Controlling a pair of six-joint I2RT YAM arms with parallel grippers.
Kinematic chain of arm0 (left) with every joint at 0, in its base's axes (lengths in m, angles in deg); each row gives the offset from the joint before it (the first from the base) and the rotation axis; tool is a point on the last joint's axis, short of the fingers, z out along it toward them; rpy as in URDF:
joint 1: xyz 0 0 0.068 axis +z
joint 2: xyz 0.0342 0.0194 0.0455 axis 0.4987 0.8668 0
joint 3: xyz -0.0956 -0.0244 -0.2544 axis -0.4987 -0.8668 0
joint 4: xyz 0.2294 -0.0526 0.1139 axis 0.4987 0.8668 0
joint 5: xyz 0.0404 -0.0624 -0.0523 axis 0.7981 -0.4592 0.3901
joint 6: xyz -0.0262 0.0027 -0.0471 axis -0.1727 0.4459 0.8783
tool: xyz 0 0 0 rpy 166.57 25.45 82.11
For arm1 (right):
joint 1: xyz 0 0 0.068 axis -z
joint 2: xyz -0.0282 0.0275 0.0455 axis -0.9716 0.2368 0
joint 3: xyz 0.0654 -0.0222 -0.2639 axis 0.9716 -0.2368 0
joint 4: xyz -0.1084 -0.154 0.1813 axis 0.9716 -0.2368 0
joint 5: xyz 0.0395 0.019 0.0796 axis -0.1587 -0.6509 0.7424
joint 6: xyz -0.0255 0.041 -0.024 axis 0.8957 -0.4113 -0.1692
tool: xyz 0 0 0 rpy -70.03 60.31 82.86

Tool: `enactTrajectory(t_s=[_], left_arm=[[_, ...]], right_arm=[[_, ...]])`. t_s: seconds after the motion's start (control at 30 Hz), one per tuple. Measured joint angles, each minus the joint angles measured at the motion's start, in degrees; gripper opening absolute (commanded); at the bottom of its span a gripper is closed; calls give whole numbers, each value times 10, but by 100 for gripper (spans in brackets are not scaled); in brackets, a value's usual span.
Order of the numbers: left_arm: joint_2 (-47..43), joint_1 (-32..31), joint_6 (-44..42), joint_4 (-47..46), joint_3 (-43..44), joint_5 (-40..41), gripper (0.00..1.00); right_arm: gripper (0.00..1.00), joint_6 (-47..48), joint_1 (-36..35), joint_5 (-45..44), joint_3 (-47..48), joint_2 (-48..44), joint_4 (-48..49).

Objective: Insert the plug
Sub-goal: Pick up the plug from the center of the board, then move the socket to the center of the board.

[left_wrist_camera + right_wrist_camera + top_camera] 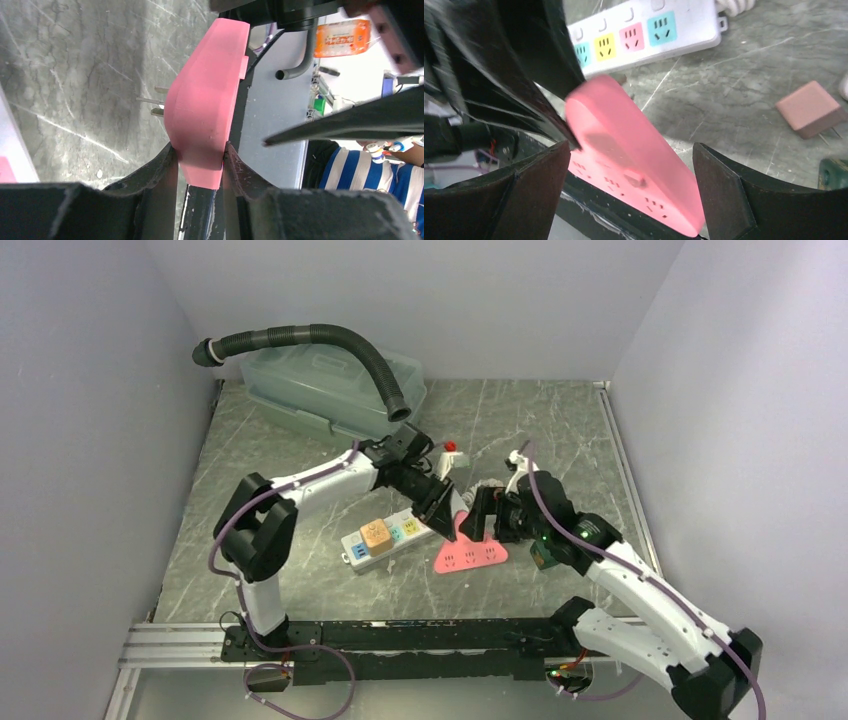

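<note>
Left gripper (200,147) clamps the pink plug (205,100), 3 prongs (149,100) bare. In the top view we see the plug at frame centre, just right of the white strip (392,536). Right gripper (631,147) stands wide, fingers either side of the plug.

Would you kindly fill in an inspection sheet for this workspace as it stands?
Surface: grey marbled table, scratched.
Job's things: pink adapter, prongs bare; white power strip lying flat.
Clutter: lidded clear bin; black hose; brown plug.
Grippers: left gripper clamps the pink adapter; right gripper open around it.
Cables: purple cables along both arms.
Surroundings: pale walls; striped-shirt person.
</note>
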Motion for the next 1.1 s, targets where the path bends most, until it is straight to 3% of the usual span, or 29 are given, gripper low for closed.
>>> enactTrajectory(t_s=[0.13, 0.27, 0.33, 0.4, 0.47, 0.73, 0.77, 0.87, 0.93, 1.1], left_arm=[[-30, 34, -5, 5, -14, -29, 6], [-48, 61, -24, 26, -26, -57, 7], [-57, 69, -42, 44, -27, -67, 7], [-69, 72, -60, 58, -31, -81, 7], [-80, 73, -69, 67, -38, -93, 7], [-86, 76, -76, 67, -50, -95, 7], [-86, 76, -76, 63, -50, -95, 7], [-86, 76, -75, 55, -50, -88, 7], [-86, 79, -75, 52, -51, -77, 7], [-87, 85, -90, 62, -51, -86, 6]], right_arm=[[94, 48, 6, 63, 6, 47, 8], [78, 70, 24, 138, 6, 43, 37], [63, 71, 34, 173, 3, 31, 58], [33, 69, 47, 206, -6, 12, 83], [25, 70, 58, 224, -12, 0, 93], [42, 33, 73, 326, -37, -7, 152], [47, 24, 74, 338, -44, -7, 164], [76, 2, 75, 367, -67, -6, 191], [90, -3, 76, 386, -74, -1, 200], [94, 21, 94, 373, -76, 1, 186]])
